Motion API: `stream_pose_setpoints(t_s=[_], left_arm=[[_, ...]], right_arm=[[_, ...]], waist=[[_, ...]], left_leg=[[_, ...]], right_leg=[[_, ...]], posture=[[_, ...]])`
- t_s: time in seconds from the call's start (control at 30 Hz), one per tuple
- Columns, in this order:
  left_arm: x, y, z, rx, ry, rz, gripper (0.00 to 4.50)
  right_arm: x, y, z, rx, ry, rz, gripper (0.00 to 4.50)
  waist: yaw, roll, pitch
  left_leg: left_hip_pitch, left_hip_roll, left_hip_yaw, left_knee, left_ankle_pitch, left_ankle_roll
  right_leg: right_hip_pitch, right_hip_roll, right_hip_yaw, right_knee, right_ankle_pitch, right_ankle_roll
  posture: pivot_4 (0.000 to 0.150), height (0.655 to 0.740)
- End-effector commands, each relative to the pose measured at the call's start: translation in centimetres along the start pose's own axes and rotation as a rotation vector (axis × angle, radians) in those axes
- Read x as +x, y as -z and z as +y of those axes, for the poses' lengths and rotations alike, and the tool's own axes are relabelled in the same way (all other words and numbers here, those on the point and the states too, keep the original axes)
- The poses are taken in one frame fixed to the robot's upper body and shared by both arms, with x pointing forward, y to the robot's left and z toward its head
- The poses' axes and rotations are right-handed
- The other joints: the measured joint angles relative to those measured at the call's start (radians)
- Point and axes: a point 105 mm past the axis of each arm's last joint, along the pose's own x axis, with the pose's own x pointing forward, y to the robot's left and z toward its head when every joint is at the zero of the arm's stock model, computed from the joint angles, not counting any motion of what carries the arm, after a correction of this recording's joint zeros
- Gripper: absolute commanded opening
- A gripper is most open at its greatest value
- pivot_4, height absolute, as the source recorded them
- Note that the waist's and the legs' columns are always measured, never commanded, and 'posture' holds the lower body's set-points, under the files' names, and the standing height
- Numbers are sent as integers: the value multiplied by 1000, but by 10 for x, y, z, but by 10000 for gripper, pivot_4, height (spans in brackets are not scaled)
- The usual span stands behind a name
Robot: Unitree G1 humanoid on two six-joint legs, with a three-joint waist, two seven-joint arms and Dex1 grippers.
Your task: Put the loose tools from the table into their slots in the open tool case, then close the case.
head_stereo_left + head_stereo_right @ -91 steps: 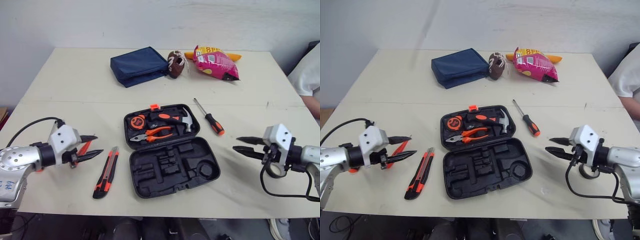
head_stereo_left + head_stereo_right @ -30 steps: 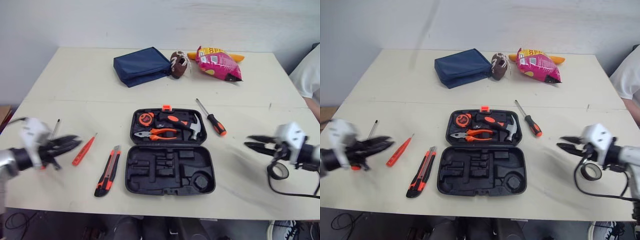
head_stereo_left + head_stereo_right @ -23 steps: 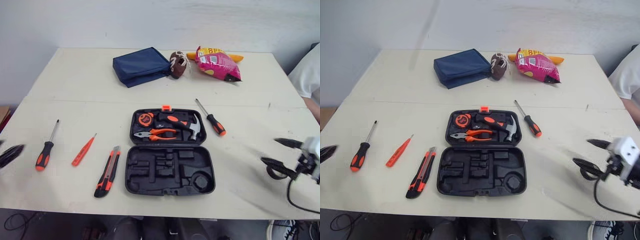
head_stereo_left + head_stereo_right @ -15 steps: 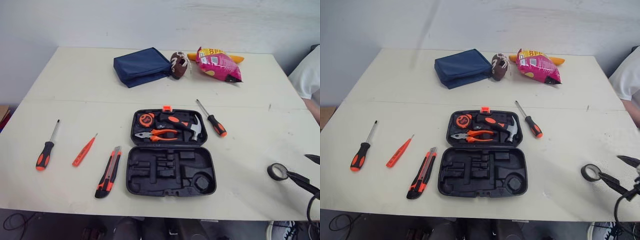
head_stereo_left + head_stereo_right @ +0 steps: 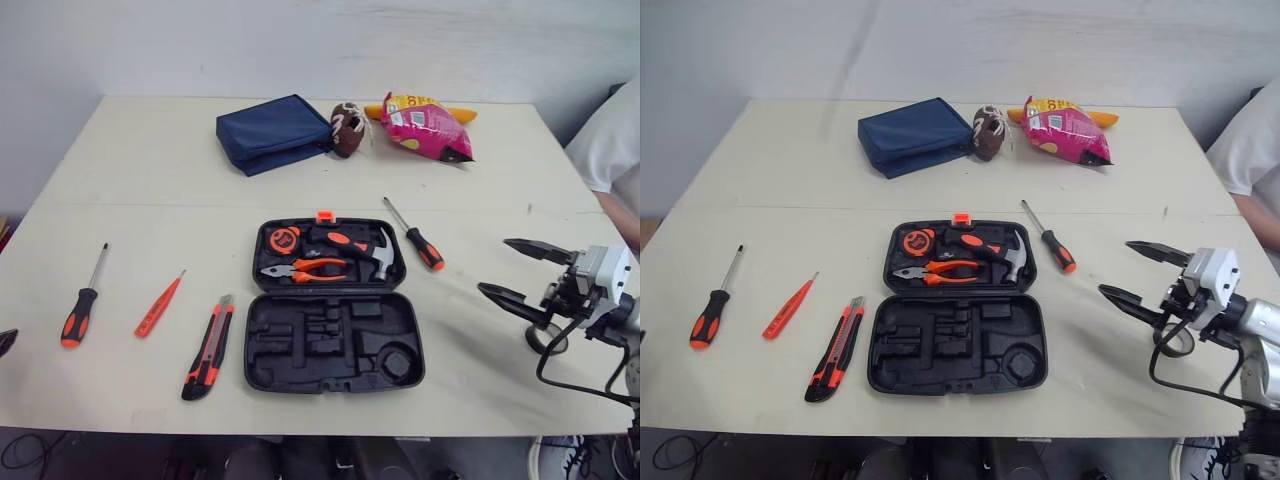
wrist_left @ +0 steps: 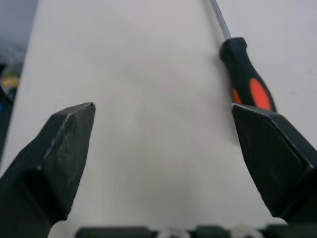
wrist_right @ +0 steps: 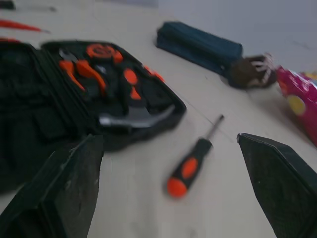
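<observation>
The black tool case lies open mid-table; its far half holds a tape measure, pliers and a hammer, its near half has empty slots. Loose tools: a screwdriver right of the case, a utility knife, a red tester pen and a black-orange screwdriver to its left. My right gripper hovers open near the right edge, above a black tape roll. My left gripper is open and empty, near the black-orange screwdriver.
At the back of the table lie a navy pouch, a small brown shoe and a pink snack bag. A person's white sleeve shows at the right edge.
Both grippers have opened wider. The left arm has pulled back to the table's left edge. The right gripper dropped away toward the edge, then came back inward over the tape roll.
</observation>
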Motion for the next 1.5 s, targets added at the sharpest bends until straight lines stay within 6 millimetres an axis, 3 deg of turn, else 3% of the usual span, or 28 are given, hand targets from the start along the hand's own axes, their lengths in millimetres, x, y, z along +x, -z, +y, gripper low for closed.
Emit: stream_pose_setpoints(t_s=[0.03,0.13,0.3,0.5,0.83,0.97,1.07,1.27,1.3,1.37,1.5], left_arm=[[13,-15,-30,-20,-18,91,44727],[22,-28,-63,-68,27,165,44727],[38,-39,-88,-95,5,252,44727],[54,-33,-85,-91,-48,354,44727],[82,-9,-87,-155,15,444,44727],[85,1,-89,-152,48,491,44727],[85,3,-86,-107,38,495,36691],[78,10,-81,-161,35,482,9950],[78,6,-75,-157,11,447,7835],[75,-2,-68,-142,3,389,7839],[60,-66,-84,129,158,93,7839]], right_arm=[[29,-30,30,26,-184,-197,45000],[41,-40,56,-19,-319,-291,45000],[43,-33,64,-73,-341,-324,45000],[41,-21,68,-75,-350,-313,45000],[35,-5,76,-90,-361,-255,45000],[35,-2,77,-92,-356,-248,45000],[35,3,76,-129,-356,-183,45000],[36,-5,65,-133,-305,-183,45000],[36,-5,65,-130,-304,-179,45000],[36,-4,66,-115,-299,-173,45000],[25,8,66,-85,-290,-106,45000]], waist=[[7,0,0],[15,-1,0],[30,0,0],[25,0,0],[32,1,0],[32,7,-3],[32,9,-3],[24,12,-5],[23,12,-5],[22,11,-5],[24,6,-2]], left_leg=[[0,0,0,0,0,0],[-1,0,-3,3,0,1],[-1,-2,-4,5,1,2],[-1,-1,-4,5,2,-2],[0,-2,-4,6,4,-5],[2,-2,-4,6,5,-5],[2,-2,-4,5,5,-5],[3,-1,-4,5,5,-5],[3,-1,-4,5,5,-5],[3,-1,-4,5,5,-5],[2,-1,-5,4,5,-6]], right_leg=[[0,0,0,0,0,0],[2,0,-2,1,0,1],[3,-1,-2,1,1,2],[3,0,-2,2,1,1],[2,-1,-2,6,0,0],[2,0,-2,7,0,-1],[2,0,-2,9,-1,-2],[2,0,-2,10,-1,-2],[2,0,-2,10,-1,-3],[2,0,-2,11,-2,-3],[0,1,-2,11,-2,-5]], posture=[[1500,7400],[1500,7400],[1500,7400],[1500,7400],[1500,7400],[1500,7400],[1500,7400],[1500,7400],[1500,7400],[1500,7400],[1500,7400]])
